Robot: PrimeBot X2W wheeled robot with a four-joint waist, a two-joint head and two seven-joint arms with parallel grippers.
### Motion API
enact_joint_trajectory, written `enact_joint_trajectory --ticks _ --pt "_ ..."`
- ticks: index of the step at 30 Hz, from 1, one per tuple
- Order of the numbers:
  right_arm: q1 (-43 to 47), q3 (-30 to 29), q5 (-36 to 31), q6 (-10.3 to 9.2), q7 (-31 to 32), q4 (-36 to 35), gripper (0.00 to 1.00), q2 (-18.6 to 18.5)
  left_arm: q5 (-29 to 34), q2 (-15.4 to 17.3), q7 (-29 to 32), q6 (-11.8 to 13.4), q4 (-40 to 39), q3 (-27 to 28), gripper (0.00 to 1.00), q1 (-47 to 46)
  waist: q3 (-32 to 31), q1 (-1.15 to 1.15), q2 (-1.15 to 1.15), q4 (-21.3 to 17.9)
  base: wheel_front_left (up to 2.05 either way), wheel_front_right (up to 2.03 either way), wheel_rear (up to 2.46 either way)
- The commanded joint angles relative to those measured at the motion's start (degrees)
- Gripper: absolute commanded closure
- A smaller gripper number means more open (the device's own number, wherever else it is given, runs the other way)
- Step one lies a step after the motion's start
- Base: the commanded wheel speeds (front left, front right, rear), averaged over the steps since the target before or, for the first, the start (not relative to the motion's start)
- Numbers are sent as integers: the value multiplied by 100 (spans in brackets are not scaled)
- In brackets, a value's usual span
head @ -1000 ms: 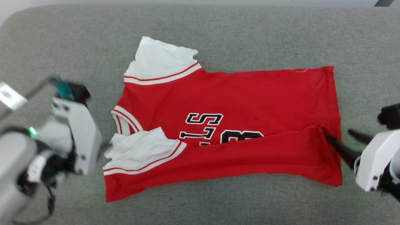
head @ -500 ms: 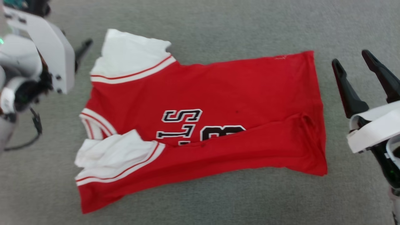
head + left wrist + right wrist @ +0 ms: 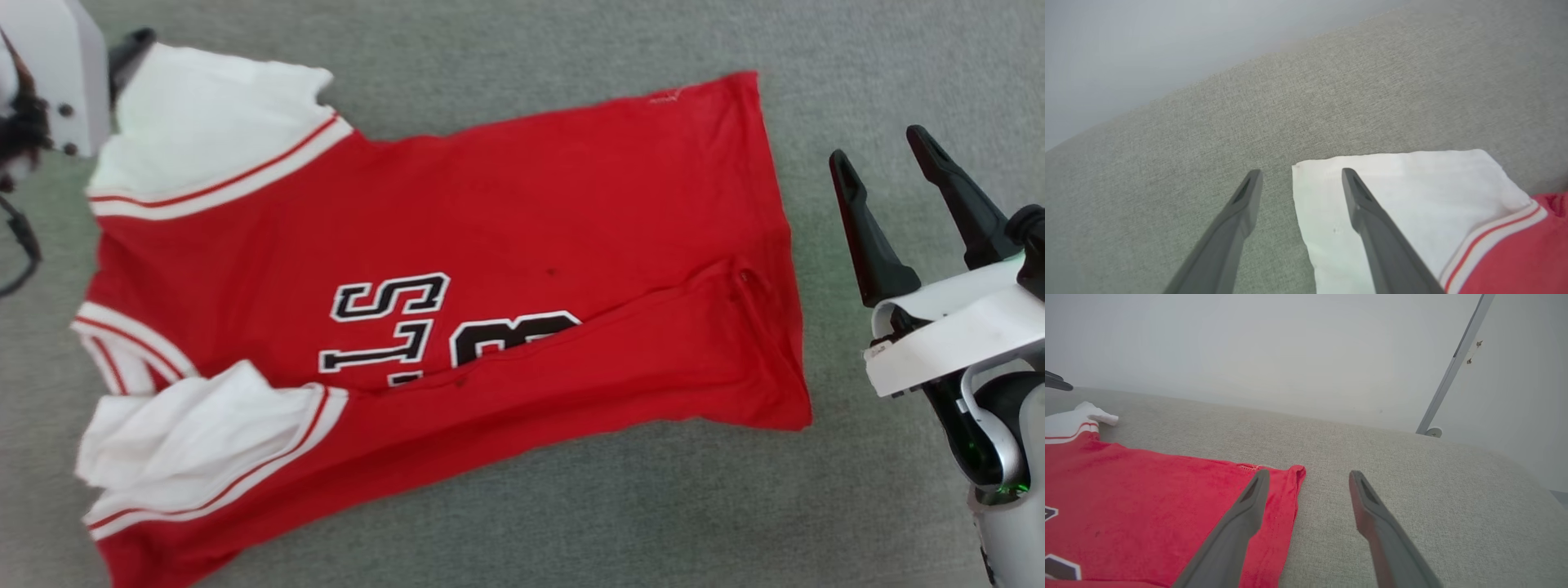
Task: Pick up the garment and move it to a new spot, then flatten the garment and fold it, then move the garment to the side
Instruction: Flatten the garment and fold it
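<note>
- Setting: bare indoor room, reads as a lab-style test space; cannot tell more.
- Work surface: grey woven upholstery with a rounded edge.
- Plain pale wall behind it, 12 o'clock in the right wrist view.
- Grey metal strip against the wall at 2 o'clock, with a round foot.

Left end effector and right end effector — both spread wide.

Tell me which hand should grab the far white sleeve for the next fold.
Probably left. The open left hand straddles the edge of the white sleeve of the bright red fabric T-shirt; the open right hand sits beside the hem, at the opposite end.
</note>
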Motion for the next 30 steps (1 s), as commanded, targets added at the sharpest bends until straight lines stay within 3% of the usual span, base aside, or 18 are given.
enact_joint_trajectory --ticks 1,11,12,13,14,19,25,30 --pt "-58 13 31 -9 -38 28 0 39 39 -6 34 -41 90 -34 0 -86 209 0 0 -194 0 0 0" --pt "-165 65 7 -9 -51 127 0 116 -22 -214 640 -79 1235 -254 0 -283 442 0 0 -347 0 0 0" --pt "-181 58 19 -9 -13 142 0 120 -72 -262 760 -89 1344 -254 21 -261 450 0 0 -350 0 0 0" --pt "-203 44 26 -9 8 144 0 116 -140 -308 885 -90 1445 -254 51 -229 457 0 0 -347 0 0 0" --pt "-228 34 35 -9 55 142 0 117 -256 -364 1052 -70 1554 -234 99 -186 460 0 0 -343 0 0 0" --pt "-335 -26 89 -9 369 72 0 124 -613 -646 1852 109 1813 -205 100 -50 465 0 0 -271 0 0 0" --pt "-594 63 169 -9 855 19 0 216 -706 -738 1769 147 1662 -120 100 -157 497 0 0 -201 0 0 0" --pt "-1167 191 289 -9 1705 283 0 223 -664 -766 1650 83 1525 -144 100 -278 525 0 0 -101 0 0 0"
